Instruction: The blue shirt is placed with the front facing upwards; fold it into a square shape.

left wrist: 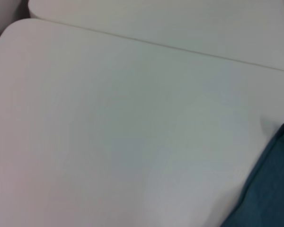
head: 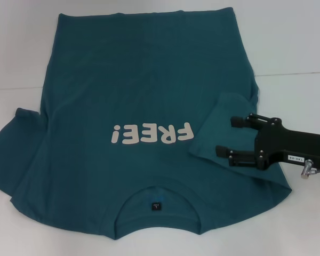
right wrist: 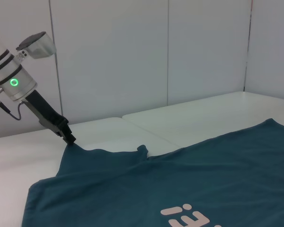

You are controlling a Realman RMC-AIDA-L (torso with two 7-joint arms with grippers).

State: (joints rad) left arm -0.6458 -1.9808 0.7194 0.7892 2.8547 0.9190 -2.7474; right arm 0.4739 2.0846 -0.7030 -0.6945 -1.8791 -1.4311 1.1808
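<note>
The blue shirt (head: 133,101) lies spread on the white table, its white "FREE!" lettering (head: 152,134) facing up and the collar toward me. Its right sleeve (head: 216,120) is folded inward onto the chest. My right gripper (head: 228,136) hovers open well above that folded sleeve, with nothing between its fingers (head: 237,121). My left gripper is outside the head view. In the right wrist view the left gripper (right wrist: 68,138) meets the far corner of the shirt's left sleeve (right wrist: 80,156). The left wrist view shows only an edge of the blue shirt (left wrist: 270,189).
The white table (head: 298,48) extends past the shirt on all sides, with a seam between two tabletops (left wrist: 180,47). White wall panels (right wrist: 132,56) stand behind the far edge. The left arm (right wrist: 14,80) reaches in from beyond the left sleeve.
</note>
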